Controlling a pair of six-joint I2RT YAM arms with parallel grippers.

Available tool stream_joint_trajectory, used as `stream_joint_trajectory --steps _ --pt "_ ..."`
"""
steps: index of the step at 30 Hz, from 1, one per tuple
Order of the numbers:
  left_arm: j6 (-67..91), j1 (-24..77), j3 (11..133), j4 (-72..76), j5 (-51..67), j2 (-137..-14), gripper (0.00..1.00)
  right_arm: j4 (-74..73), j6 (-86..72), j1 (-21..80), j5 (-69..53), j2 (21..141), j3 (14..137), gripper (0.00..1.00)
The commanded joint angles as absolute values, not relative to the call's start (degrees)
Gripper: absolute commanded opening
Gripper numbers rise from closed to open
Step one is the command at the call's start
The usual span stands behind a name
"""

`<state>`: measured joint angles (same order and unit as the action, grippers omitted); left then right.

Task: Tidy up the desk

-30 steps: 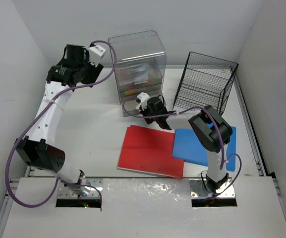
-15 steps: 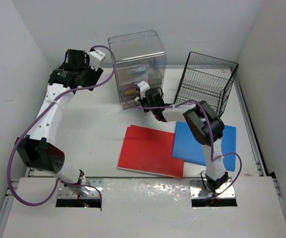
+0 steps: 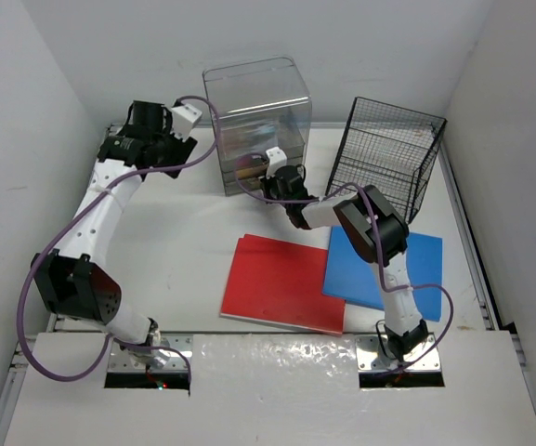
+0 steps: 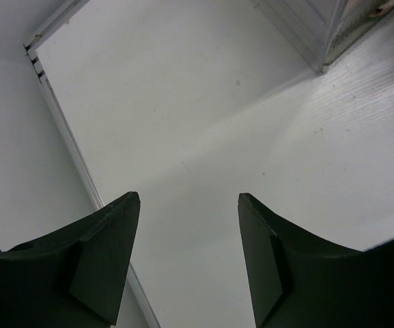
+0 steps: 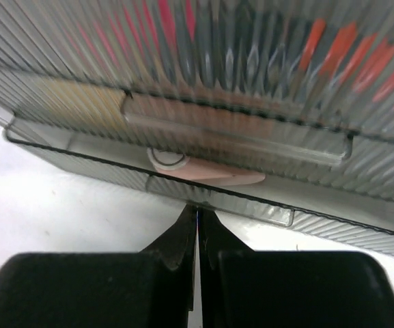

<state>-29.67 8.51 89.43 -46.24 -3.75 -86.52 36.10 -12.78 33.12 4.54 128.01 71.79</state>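
Looking from above, you see the desk (image 3: 184, 232) filling the whole floor of the scene, white, with thin metal rails (image 3: 467, 251) along its sides and plain white wall panels (image 3: 26, 139) around it. At the far side stands a clear drawer box (image 3: 254, 93) with ribbed fronts, and to its right, a little apart, a black wire basket (image 3: 384, 153). Nearer to the arm bases, a red notebook (image 3: 281, 279) and a blue folder (image 3: 421, 265) lie flat side by side, their edges meeting. The right arm passes over the blue folder.

Your right gripper (image 5: 197, 213) has its fingers pressed together, with nothing between them. Its tips are at the lower front edge of the drawer box, just under a pinkish object (image 5: 207, 174) inside the bottom drawer. Whether they touch the plastic, I cannot tell. Your left gripper (image 4: 188, 205) is spread and empty, over bare desk to the left of the drawer box, near the left rail.
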Motion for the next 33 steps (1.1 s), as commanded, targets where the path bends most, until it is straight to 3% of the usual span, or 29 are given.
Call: stream_joint_trajectory --steps 1,10,16,20,21,27,31,33 --pt "-29.8 8.2 88.5 -43.6 -1.3 -86.9 0.57 45.8 -16.3 33.3 5.7 128.4 73.7 0.0" --pt "-34.0 10.0 85.1 -49.3 5.2 -87.7 0.57 49.2 -17.5 33.3 7.9 131.0 75.2 0.0" --pt "-37.6 19.6 78.1 -51.4 8.4 -86.8 0.57 48.3 -16.2 33.4 5.6 128.5 72.6 0.0" --pt "-39.5 26.6 72.6 -52.4 6.6 -86.1 0.57 47.0 -13.4 33.3 3.8 119.3 63.5 0.18" --pt "-39.5 27.0 72.2 -52.6 6.9 -85.9 0.57 45.6 -12.9 33.2 2.6 116.9 61.9 0.28" --pt "-41.5 29.7 68.1 -52.7 8.7 -85.8 0.59 20.1 -12.2 30.1 -3.4 99.6 56.5 0.65" --pt "-40.3 31.2 67.9 -49.3 8.1 -86.7 0.59 -6.3 -16.0 27.5 -0.8 91.8 58.8 0.73" --pt "-38.3 31.5 69.6 -47.5 7.6 -88.0 0.59 -12.4 -19.9 26.2 -1.6 86.2 57.1 0.74"
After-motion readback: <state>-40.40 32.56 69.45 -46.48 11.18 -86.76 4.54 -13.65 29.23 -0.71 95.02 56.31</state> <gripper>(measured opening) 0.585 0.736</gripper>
